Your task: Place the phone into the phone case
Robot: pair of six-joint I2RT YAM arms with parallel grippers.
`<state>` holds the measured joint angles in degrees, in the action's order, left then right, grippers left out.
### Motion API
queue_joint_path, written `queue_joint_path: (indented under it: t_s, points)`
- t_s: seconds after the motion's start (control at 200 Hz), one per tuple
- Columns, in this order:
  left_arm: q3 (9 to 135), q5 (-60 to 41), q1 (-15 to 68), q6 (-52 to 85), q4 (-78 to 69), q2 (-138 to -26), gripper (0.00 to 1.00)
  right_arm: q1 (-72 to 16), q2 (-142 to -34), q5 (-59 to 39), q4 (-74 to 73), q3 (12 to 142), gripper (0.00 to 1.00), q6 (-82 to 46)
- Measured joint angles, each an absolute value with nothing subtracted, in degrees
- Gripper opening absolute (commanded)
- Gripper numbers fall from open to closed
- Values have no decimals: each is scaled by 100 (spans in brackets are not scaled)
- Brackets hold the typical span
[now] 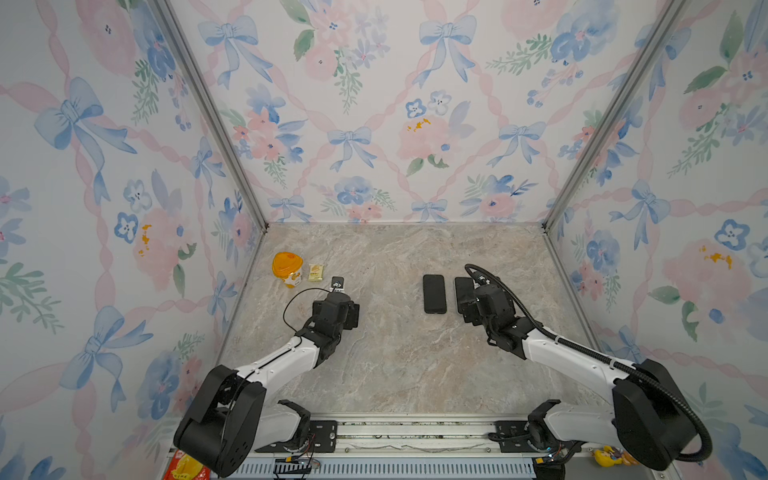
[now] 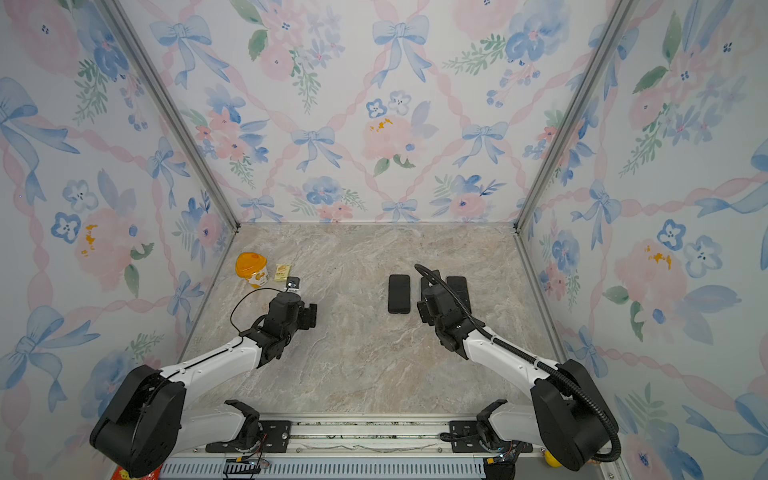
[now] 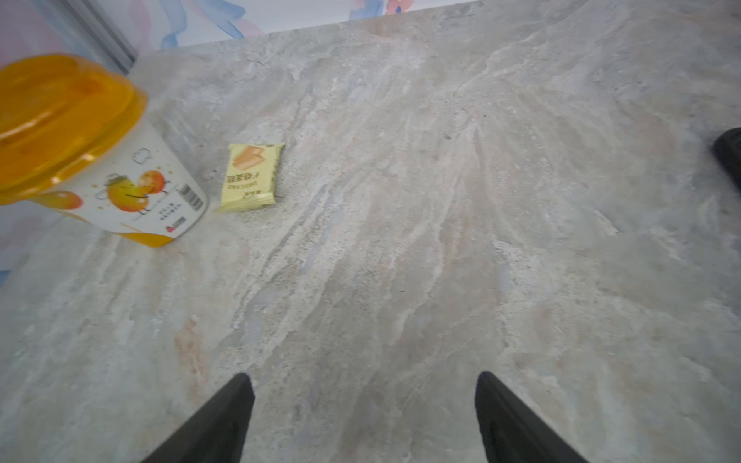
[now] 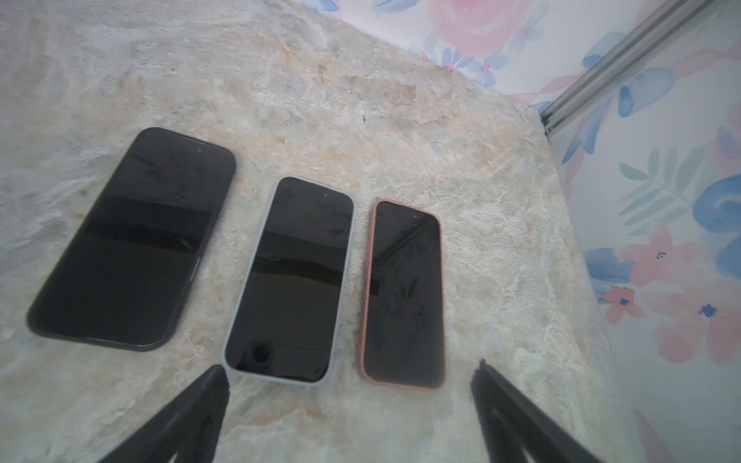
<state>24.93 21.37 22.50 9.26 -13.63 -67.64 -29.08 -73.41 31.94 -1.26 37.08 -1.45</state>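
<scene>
Marble tabletop [image 4: 361, 100]: grey case [image 4: 249, 280] and pink case [image 4: 364, 300] hold phones [image 4: 296, 280], black phone [image 4: 132, 240] perhaps cased; jaws spread empty.

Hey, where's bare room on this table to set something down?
The middle of the table, between the snack packet and the black phone, is bare; so is the front centre. Crowded: cup by the packet, far left; grey phone and pink phone beside the black one.

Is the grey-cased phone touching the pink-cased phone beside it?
Apart. The right wrist view shows a strip of bare tabletop running the full length between the grey-cased phone and the pink-cased phone.
</scene>
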Motion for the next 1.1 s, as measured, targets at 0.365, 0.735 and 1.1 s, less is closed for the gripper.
queue_joint_path:
  t_s: [0.365,0.735,1.1]
  points:
    - [1559,397,152,174,-3874,-7349,88,-1743,-7155,2552,-3118,2025,97,502]
    - [1321,-248,-30,163,-6285,-8914,98,-862,-8825,1691,-5828,1520,97,530]
    - [1406,-250,-43,167,-6536,-8936,98,-497,-8910,1190,-5299,2193,97,128]
